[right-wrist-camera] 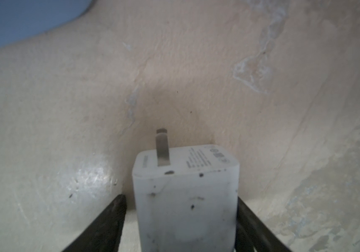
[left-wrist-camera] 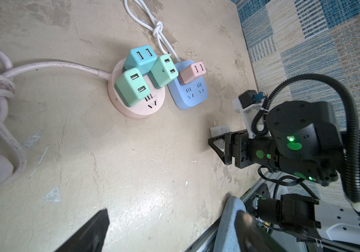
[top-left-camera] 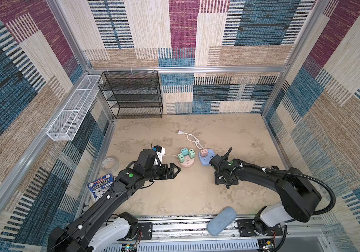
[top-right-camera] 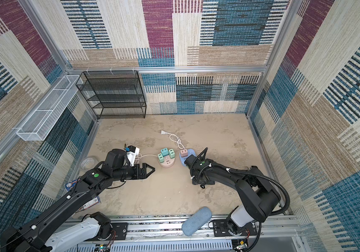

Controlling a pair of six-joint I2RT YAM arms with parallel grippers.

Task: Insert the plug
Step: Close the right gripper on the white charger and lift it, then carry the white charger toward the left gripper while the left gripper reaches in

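Right gripper [right-wrist-camera: 180, 198] straddles white plug [right-wrist-camera: 185, 196] lying on table [right-wrist-camera: 65, 109], 4 o'clock off blue power strip [top-left-camera: 206, 158], jaws apart, gap one side; left gripper [left-wrist-camera: 174, 213] spread wide, empty; risk: lopsided closing twists plug, prongs miss slots.

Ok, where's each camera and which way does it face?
Top views: high in front, looking down at table and back wall; left arm, right arm show.
Left wrist: on the left arm, facing the pink power strip and right gripper; own fingers at edge.
Right wrist: low, facing the table; white plug between its fingers.
Shared: both wrist views show the white plug.
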